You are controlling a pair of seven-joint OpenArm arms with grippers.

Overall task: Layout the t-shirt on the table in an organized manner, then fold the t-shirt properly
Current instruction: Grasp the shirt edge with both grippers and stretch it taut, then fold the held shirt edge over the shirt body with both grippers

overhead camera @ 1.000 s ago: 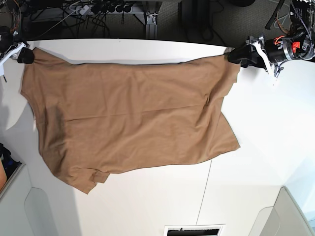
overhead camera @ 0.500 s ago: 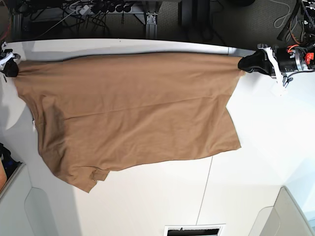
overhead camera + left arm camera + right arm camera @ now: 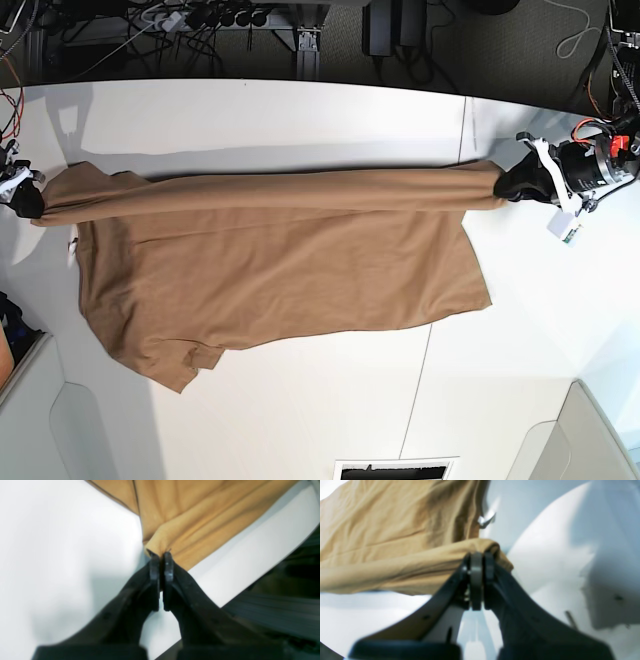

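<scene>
Fingers first, by view. Left wrist view: my left gripper [image 3: 161, 555] has its fingers [image 3: 168, 565] pressed together on a corner of the t-shirt [image 3: 200, 522], the cloth fanning away from the pinch in taut creases over the white surface [image 3: 62, 542], close to that surface's edge.

Right wrist view: my right gripper [image 3: 480, 556] is likewise clamped on the t-shirt [image 3: 395, 530], with a rolled hem bunched over the fingertips; a small white tag [image 3: 486, 520] shows beyond the cloth.

Base view: the left gripper [image 3: 512, 186] and right gripper [image 3: 30, 202] hold opposite ends of the t-shirt [image 3: 280, 270], whose far edge is drawn into a tight straight band between them, while the rest lies flat on the surface [image 3: 300, 420] with a small fold at the near corner.

Risk, as I judge it: the band is under tension, so more spreading could pull a corner out of a thin pinch, and an uneven release would let the edge spring back into wrinkles.

Change: a second ago the far edge lay further back, spread wide near the surface's far rim; both grippers have since carried it towards the near side, doubling it over.
</scene>
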